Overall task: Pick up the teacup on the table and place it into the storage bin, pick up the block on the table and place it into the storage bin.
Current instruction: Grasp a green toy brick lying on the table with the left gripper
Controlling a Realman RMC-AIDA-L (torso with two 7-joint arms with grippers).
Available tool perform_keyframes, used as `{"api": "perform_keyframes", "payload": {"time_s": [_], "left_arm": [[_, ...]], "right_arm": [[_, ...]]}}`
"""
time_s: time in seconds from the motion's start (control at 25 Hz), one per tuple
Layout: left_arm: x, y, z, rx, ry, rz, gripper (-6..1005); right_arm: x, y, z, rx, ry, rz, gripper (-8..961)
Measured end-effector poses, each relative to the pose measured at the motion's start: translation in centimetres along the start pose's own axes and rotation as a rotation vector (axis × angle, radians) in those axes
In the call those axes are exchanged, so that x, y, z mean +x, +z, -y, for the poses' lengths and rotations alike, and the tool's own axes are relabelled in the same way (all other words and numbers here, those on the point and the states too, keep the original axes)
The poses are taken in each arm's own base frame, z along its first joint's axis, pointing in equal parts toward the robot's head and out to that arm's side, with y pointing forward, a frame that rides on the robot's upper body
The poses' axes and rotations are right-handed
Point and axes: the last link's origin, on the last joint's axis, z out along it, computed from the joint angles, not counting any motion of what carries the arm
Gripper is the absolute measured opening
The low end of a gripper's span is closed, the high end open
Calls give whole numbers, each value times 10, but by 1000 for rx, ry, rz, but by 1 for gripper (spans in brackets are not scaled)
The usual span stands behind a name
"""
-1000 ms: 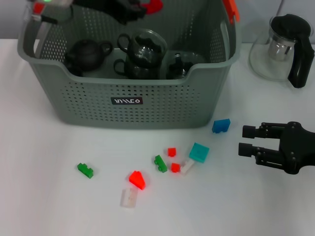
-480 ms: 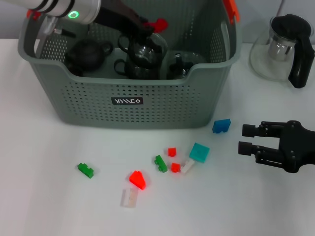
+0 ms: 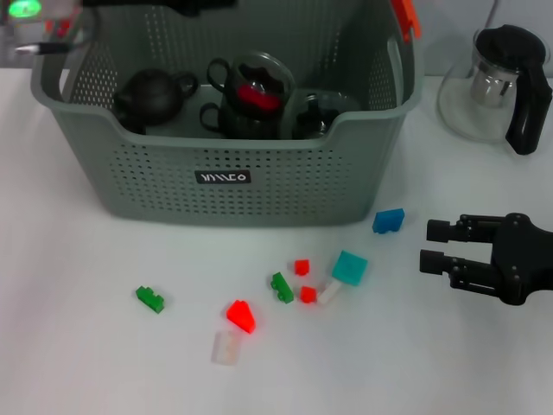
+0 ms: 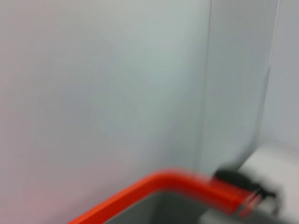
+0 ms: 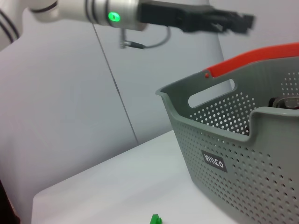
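The grey storage bin (image 3: 229, 186) stands at the back of the table and holds a dark teapot (image 3: 154, 93), dark teacups (image 3: 216, 117) and a glass cup. A red block (image 3: 257, 93) lies in the glass cup. My left gripper (image 5: 238, 21) is raised above the bin's back left, open and empty; its pale wrist with the green light shows in the head view. My right gripper (image 3: 428, 246) hangs open and empty above the table at the right. Loose blocks lie in front of the bin: blue (image 3: 388, 220), teal (image 3: 349, 267), red (image 3: 241, 316), green (image 3: 149, 299).
A glass pitcher with a black handle (image 3: 497, 82) stands at the back right. More small red, green and white blocks (image 3: 302, 290) lie mid-table. The bin's orange handle (image 4: 187, 184) shows in the left wrist view, and its label (image 5: 212, 161) in the right wrist view.
My left gripper held a red block over the bin, let it go into the glass cup, and has lifted up and back to the left. The right arm has not moved.
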Motion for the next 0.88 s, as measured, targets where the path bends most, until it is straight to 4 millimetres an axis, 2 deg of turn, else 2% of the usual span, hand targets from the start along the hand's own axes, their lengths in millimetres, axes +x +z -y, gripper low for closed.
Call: {"api": "perform_keyframes", "payload": {"time_s": [0.16,0.24,0.28,0.36,0.48,0.52,0.56,0.72,0.88], "left_arm": [[-30,-54,-11,-193,-71,-249,510],[-56,-81,-18,-261,-55,-356,510],[-65,-90,-20,-270,-43,-386,510],[-97,-105,-30,-262,3,-380,509],[-142,-111,-44,-210,23,-284,507],[-149,-112,-46,-201,20,-269,507],[-164,-114,-51,-185,11,-238,507],[-204,-114,-55,-133,-37,-148,506],[-230,-105,-54,-109,-62,-24,506]], "right_arm": [[-1,1,0,-3,0,0,534],[-2,2,0,-5,-2,1,534],[-2,3,0,-6,-2,1,534],[-3,3,1,-7,-3,1,534],[-4,4,1,-10,-5,0,534],[-4,5,1,-12,-6,0,534],[-4,5,1,-12,-6,0,534],[-4,6,0,-17,-6,-2,534],[-4,7,0,-20,-5,-2,534]]}}
